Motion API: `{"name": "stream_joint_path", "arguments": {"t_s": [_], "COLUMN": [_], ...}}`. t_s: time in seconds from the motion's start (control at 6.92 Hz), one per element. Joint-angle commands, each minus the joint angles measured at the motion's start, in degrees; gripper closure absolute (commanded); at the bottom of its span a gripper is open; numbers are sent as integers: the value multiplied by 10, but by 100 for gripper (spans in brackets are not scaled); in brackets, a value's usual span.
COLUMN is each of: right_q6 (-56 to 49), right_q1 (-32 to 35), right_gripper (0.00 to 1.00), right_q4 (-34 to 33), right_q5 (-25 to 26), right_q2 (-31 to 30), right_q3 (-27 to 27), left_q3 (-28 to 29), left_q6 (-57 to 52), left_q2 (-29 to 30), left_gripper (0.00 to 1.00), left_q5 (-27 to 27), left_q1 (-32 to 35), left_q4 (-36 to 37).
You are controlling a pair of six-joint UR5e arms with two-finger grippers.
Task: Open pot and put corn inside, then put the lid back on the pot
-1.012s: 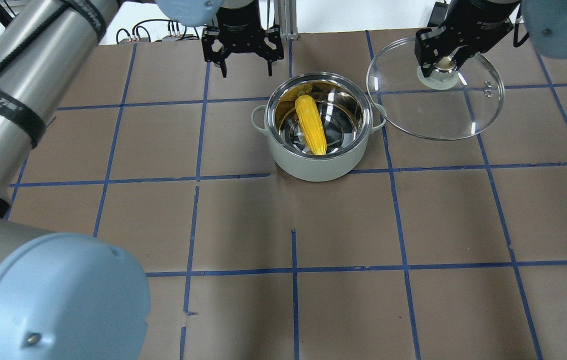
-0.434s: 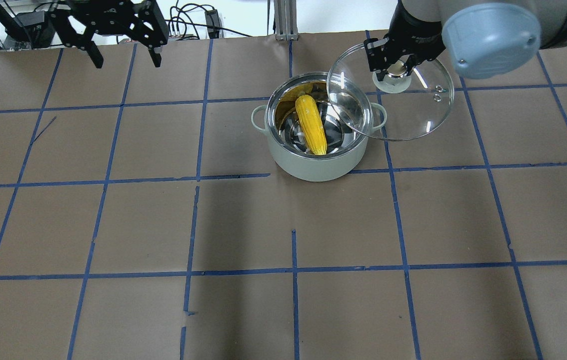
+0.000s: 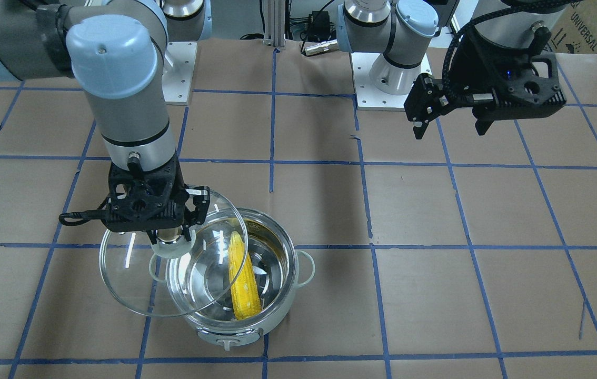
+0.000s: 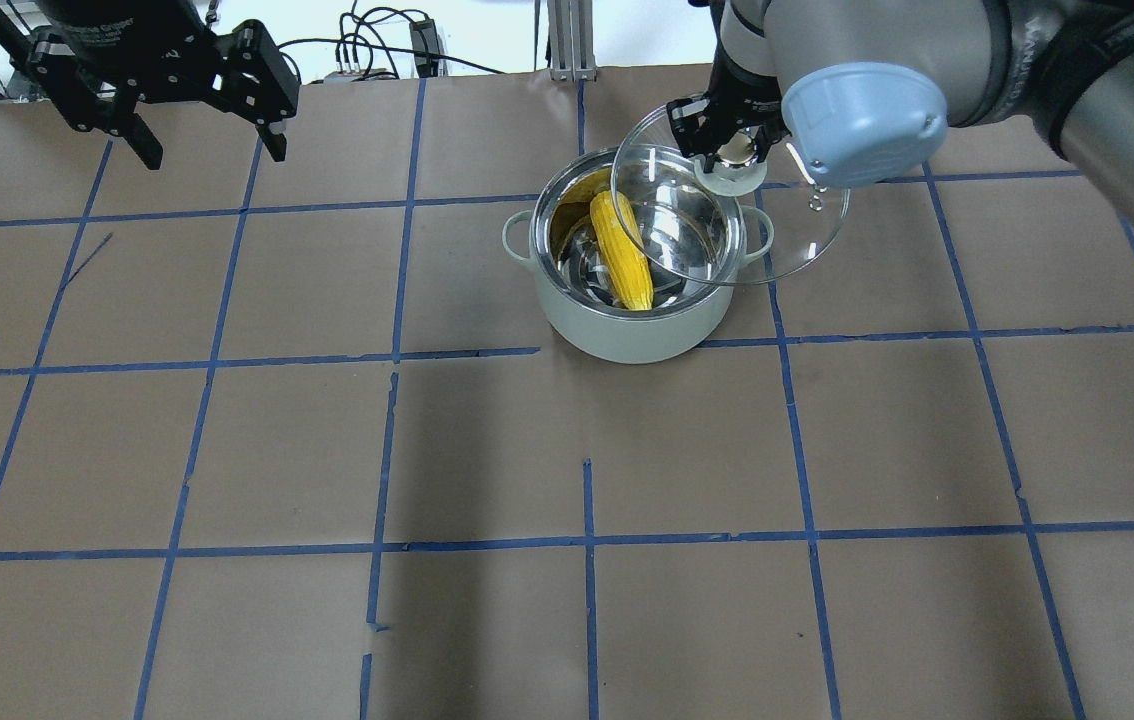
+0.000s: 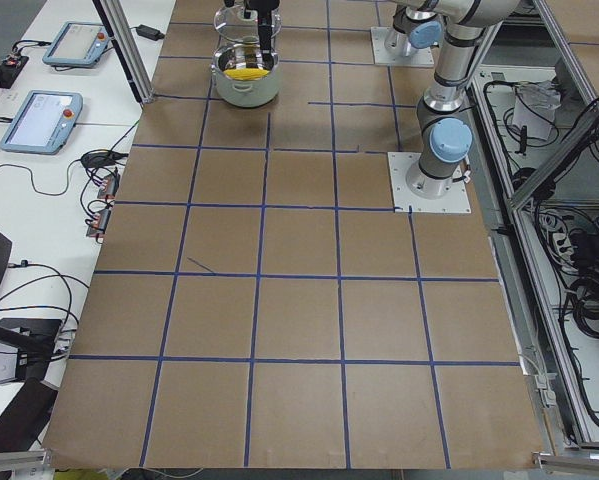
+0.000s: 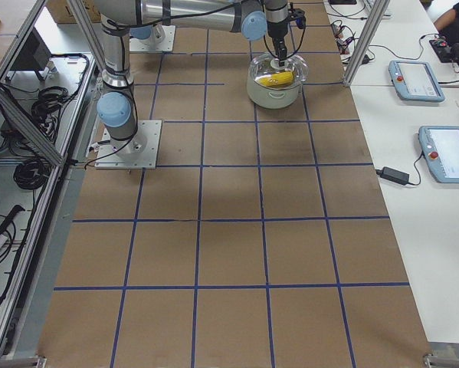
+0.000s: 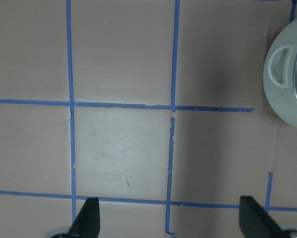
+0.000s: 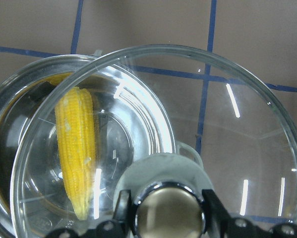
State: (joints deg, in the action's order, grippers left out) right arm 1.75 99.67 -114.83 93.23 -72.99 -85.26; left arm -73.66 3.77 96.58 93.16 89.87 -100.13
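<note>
- Front-facing view: the pot (image 3: 277, 316) is seen on the bench (image 3: 488, 237), toward the operators' long edge and about midway between the ends. The corn (image 3: 243, 279) is laid inside it. The lid (image 3: 177, 273) is gripped by its knob (image 3: 169, 249) in the right gripper (image 3: 171, 243). The left gripper (image 3: 451, 129) is raised, spread wide and empty.
- Overhead view: the right part of the pot's mouth is covered by the lid, which is held off-centre and overhangs the right side. The left gripper is placed toward the bench's left end, well apart from the pot.
- Exterior left view: the pot is shown small and far off, and no gripper state can be judged.
- Exterior right view: the lid is seen above the pot, with the yellow corn within.
- Left wrist view: the jaws are seen far apart over bare bench, with the pot at the right margin.
- Right wrist view: the knob is clamped between closed jaws, and the corn is seen partly through the glass. Contact between lid and rim cannot be told.
</note>
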Motion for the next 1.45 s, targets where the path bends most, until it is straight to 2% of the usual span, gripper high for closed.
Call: {"name": "stream_joint_path", "arguments": {"t_s": [0.0,0.43,0.58,1.16,1.3], "right_q6": [21,38,38,49,49], "right_q1": [26,33,46,67,67], "right_gripper": [69,69,69,69,69], "right_q4": [-26,-23,-29,-32,-32], "right_q5": [1,-10,-10,-10,-10], "right_q2": [29,43,45,72,72], "right_q3": [4,4,4,30,30], "left_q3": [-40,-82,-83,-99,-100], "left_q6": [23,3,-49,-25,-50], "left_q2": [-4,-41,-46,-59,-59], "left_gripper": [0,0,0,0,0], "left_q5": [-5,-2,-2,-8,-4], "left_q1": [2,-7,-17,-23,-22], "left_q4": [12,29,27,29,30]}}
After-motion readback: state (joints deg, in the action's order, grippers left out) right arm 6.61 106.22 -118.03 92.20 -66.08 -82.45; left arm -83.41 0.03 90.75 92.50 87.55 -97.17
